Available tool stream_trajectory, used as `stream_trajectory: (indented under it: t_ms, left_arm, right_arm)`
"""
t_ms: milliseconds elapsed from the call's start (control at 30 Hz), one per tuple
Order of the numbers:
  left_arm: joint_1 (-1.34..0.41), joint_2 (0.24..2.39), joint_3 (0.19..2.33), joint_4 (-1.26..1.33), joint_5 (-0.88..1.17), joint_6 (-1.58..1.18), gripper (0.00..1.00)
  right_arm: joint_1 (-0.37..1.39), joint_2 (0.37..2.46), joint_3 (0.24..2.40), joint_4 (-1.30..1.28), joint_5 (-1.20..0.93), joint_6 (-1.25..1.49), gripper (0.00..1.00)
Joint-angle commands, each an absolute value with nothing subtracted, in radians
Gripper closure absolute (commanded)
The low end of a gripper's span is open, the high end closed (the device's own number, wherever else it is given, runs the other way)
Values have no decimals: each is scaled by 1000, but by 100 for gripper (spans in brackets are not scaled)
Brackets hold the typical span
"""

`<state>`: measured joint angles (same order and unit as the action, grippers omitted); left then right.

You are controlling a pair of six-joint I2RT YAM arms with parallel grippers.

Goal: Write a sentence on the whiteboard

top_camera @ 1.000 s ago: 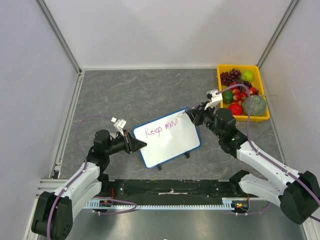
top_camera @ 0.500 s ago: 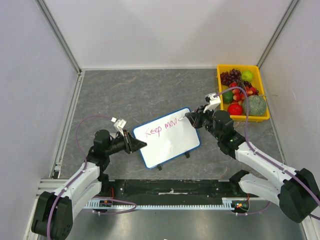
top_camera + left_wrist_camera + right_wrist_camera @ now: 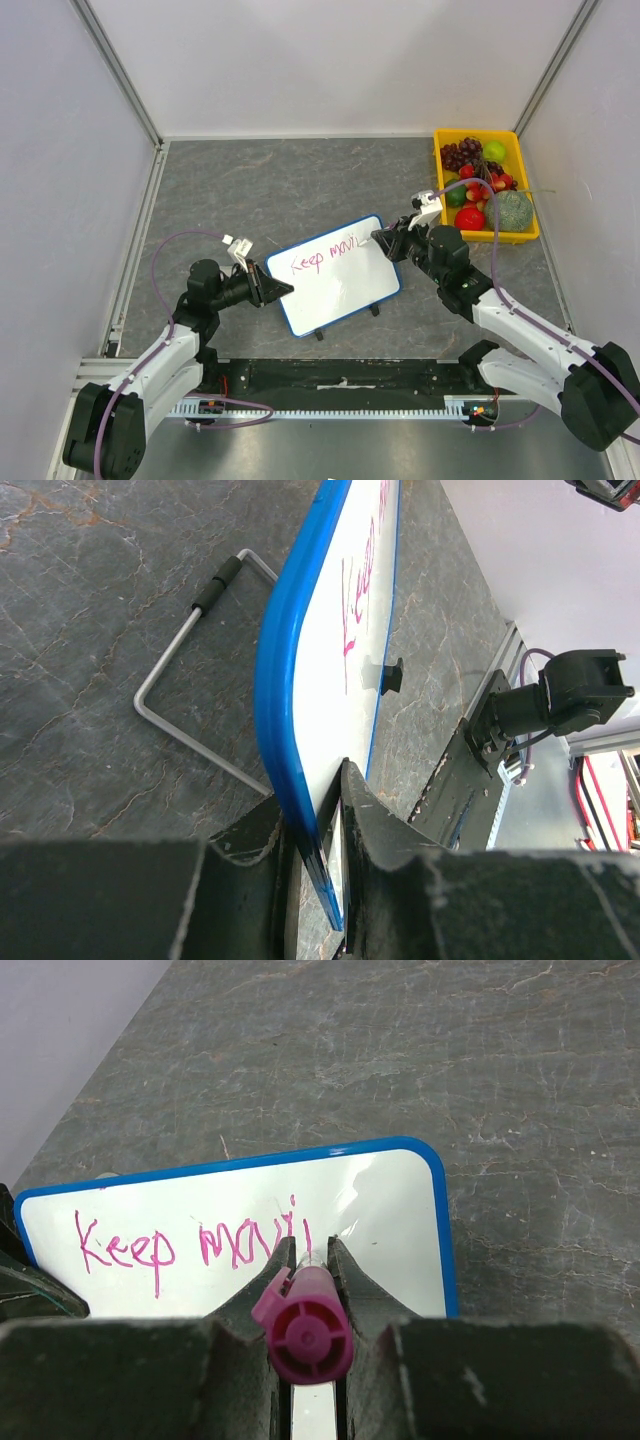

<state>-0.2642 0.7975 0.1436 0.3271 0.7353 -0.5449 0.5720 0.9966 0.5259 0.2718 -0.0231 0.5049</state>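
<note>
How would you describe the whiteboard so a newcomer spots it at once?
On the grey table, look at the near middle. The whiteboard sits there, its rim gripped by the left claw. Unlike the yellow fruit bin at right, it is white, blue-rimmed and bears magenta writing.

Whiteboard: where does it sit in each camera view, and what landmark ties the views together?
Top external: the whiteboard lies tilted at centre.
Left wrist: the whiteboard is edge-on, running up from bottom centre.
Right wrist: the whiteboard spans left and centre, mid-height.
Shared landmark: the magenta word "Keep".
</note>
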Motion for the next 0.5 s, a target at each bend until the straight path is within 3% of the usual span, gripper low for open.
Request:
stream_trajectory:
  t_ms: [0,467]
  left_arm:
    - [-261,792,137,348,680,-469,98]
    - [-261,788,135,348,681,-469,98]
  right_arm:
    - [568,997,538,282,-9,502,100]
    - [566,1031,614,288,25,486,100]
